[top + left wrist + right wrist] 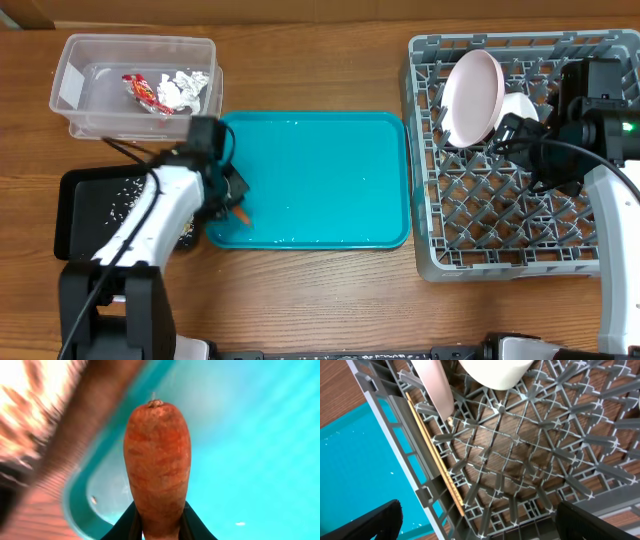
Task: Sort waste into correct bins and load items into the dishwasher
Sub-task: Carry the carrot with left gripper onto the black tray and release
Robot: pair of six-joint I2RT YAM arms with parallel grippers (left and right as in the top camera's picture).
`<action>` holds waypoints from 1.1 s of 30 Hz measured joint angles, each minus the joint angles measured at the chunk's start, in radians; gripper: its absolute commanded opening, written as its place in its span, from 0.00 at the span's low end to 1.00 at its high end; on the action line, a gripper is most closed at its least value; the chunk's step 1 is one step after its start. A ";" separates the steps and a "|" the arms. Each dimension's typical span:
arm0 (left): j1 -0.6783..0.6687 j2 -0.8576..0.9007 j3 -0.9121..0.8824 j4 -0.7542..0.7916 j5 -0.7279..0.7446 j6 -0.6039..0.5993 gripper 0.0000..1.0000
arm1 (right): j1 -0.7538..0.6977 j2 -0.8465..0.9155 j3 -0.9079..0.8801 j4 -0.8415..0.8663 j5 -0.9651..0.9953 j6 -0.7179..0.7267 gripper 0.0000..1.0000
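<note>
Overhead: your left pincer (230, 196) sits at the lower-left corner of the teal tray (320, 180), closed on the carrot piece (241, 213). The black tray (78, 215) lies just left.

Left wrist: the carrot piece fills centre frame, clamped at its base.

Right wrist: your right pincer (480, 522) is spread wide and empty over the rack (520, 460), with the chopsticks (432, 460) along its left wall.

You're sorting waste, I judge. Next, carry the carrot piece left over the black tray and release.

Bright, even light, soft shadows; left wrist view shows the thin orange carrot piece (156, 460) sharp, the brown wooden worktop (35, 512) blurred.
</note>
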 measured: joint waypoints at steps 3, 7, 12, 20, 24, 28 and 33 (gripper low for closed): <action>0.043 -0.003 0.122 -0.080 -0.052 0.037 0.04 | 0.000 0.000 0.000 0.000 0.000 0.000 1.00; 0.144 -0.020 0.222 -0.140 -0.127 0.068 0.04 | 0.000 0.000 0.000 0.000 0.000 -0.001 1.00; 0.306 -0.023 0.232 -0.148 -0.180 0.086 0.04 | 0.000 0.000 0.000 0.000 0.000 0.000 1.00; 0.533 0.045 0.232 -0.123 -0.240 0.087 0.04 | 0.000 0.000 0.000 -0.017 0.000 -0.001 1.00; 0.578 0.166 0.232 -0.085 -0.245 0.090 0.04 | 0.000 0.000 0.000 -0.024 0.000 0.000 1.00; 0.592 0.253 0.232 -0.069 -0.245 0.090 0.04 | 0.000 0.000 0.000 -0.026 0.000 0.000 1.00; 0.592 0.336 0.232 -0.059 -0.244 0.113 0.04 | 0.000 0.000 0.000 -0.026 0.000 0.000 1.00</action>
